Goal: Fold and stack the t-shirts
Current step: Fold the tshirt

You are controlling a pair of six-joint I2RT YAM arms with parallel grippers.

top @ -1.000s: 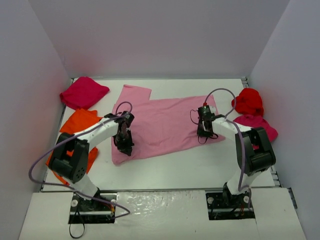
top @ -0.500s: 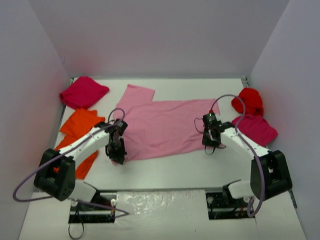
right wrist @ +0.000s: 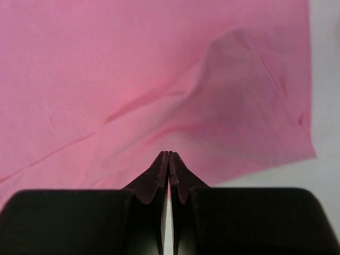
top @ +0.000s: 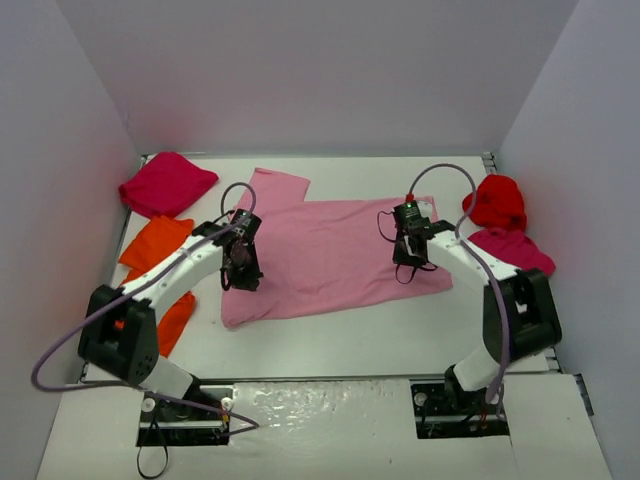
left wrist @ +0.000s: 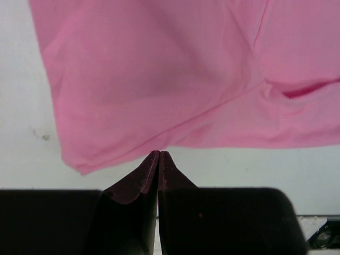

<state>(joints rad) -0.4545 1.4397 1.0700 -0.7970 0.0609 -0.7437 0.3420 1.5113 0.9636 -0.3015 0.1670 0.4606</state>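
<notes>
The left gripper (left wrist: pixel 159 153) and right gripper (right wrist: pixel 168 153) are each empty above the pink shirt (top: pixel 330 250) with jaws shut at opposite sides, probably spreading it flat on the table (top: pixel 400 335) for folding.

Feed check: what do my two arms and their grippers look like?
The left arm and right arm both have white links with black joint housings, and each trails a looping lilac cable. The left gripper and right gripper are black, with tapered dark maroon fingers.
</notes>
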